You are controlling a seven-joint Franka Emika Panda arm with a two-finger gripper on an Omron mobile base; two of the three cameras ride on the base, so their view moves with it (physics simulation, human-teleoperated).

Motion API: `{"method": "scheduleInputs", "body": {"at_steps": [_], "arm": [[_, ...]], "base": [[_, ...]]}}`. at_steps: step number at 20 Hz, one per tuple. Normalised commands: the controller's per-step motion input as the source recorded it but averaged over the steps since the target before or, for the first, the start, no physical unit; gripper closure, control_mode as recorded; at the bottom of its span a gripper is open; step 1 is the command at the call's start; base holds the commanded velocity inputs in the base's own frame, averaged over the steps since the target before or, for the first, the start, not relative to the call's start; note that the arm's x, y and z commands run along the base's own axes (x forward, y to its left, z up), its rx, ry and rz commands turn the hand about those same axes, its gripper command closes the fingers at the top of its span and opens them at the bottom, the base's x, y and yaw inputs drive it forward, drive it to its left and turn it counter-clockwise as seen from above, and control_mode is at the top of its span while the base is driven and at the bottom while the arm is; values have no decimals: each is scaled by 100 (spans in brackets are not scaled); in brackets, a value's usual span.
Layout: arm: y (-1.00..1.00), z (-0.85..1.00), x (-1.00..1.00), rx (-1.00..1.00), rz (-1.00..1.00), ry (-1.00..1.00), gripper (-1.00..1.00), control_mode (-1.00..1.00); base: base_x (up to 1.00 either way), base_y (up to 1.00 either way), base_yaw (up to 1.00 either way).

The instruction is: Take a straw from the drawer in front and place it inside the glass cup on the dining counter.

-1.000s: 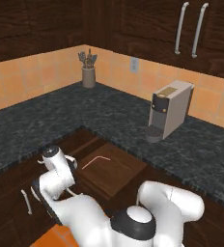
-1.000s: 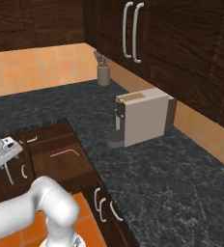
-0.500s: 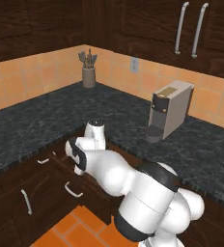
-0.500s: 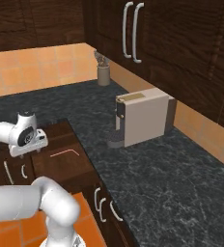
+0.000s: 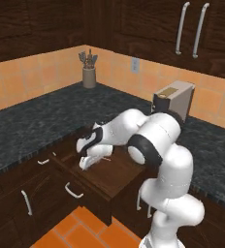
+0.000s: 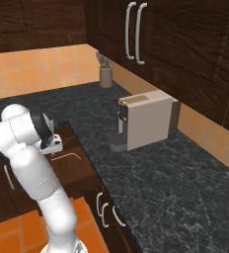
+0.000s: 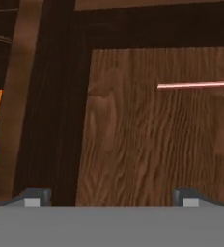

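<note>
Dark brown wooden drawer [image 5: 107, 180] pulled open, thin pink-red straw [image 7: 196, 85] lying flat on its floor, white arm's two-finger gripper [image 7: 109, 197] hovering above, jaws spread wide, holding nothing.

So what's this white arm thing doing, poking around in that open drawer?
The white robot arm is reaching down into the pulled-out dark brown wooden drawer under the black speckled worktop. Its gripper hangs just above the drawer floor with the jaws wide open and nothing in them. A thin pink-red straw lies flat on the drawer bottom beside the gripper, not yet picked up.
</note>
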Motion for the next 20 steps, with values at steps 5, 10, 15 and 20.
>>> {"method": "scheduleInputs", "body": {"at_steps": [5,10,15,20], "arm": [[3,-72,40,-6,-12,5,-100,-100],[37,-41,12,-2,-9,11,-100,-100],[87,4,-21,0,-6,16,-100,-100],[13,93,-2,3,-9,5,-100,-100]], "base": [[0,0,0],[0,0,0],[0,0,0],[0,0,0]]}}
